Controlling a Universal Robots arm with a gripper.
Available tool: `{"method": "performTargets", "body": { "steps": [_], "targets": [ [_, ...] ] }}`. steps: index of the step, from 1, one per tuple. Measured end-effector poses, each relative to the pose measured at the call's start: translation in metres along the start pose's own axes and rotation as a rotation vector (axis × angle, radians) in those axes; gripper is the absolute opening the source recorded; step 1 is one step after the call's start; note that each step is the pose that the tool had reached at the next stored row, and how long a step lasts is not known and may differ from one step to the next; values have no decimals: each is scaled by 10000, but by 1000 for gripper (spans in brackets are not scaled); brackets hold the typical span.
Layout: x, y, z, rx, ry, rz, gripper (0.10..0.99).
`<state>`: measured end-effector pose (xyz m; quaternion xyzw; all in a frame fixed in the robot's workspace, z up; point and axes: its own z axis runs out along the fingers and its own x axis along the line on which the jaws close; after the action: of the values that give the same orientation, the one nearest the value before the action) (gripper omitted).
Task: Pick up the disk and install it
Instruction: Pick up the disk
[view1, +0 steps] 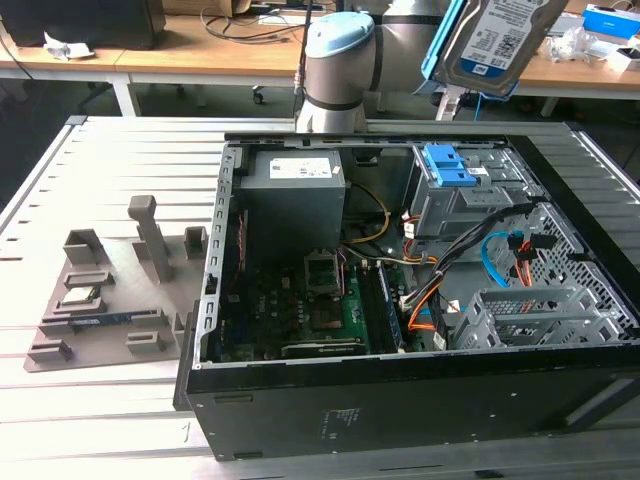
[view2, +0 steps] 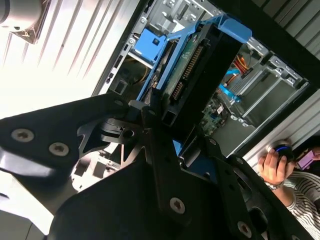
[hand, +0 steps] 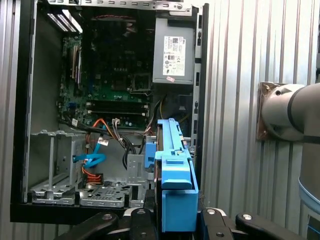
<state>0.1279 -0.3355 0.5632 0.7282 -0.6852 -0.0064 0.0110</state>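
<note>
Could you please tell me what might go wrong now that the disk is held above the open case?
The tool grips the disk by one end, high over the open computer case; a slip could drop it onto the motherboard. Loose orange and blue cables beside the drive cage could snag it on the way in.

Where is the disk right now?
The disk is up in the air at the exterior view's right, above the open computer case and its blue latch. In the second wrist view the gripper clamps it.
</note>
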Motion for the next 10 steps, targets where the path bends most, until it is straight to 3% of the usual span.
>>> {"method": "performTargets", "body": {
  "steps": [3, 7, 8, 9, 10],
  "targets": [
    [2, -39, -1, -1, 1, 0, 369],
    [3, -40, -1, -1, 1, 1, 369],
    [64, -38, 0, 0, 1, 0, 369],
    [184, -31, 4, -1, -2, 2, 369],
    [206, -31, 4, 0, -3, 3, 369]
  ]
}}
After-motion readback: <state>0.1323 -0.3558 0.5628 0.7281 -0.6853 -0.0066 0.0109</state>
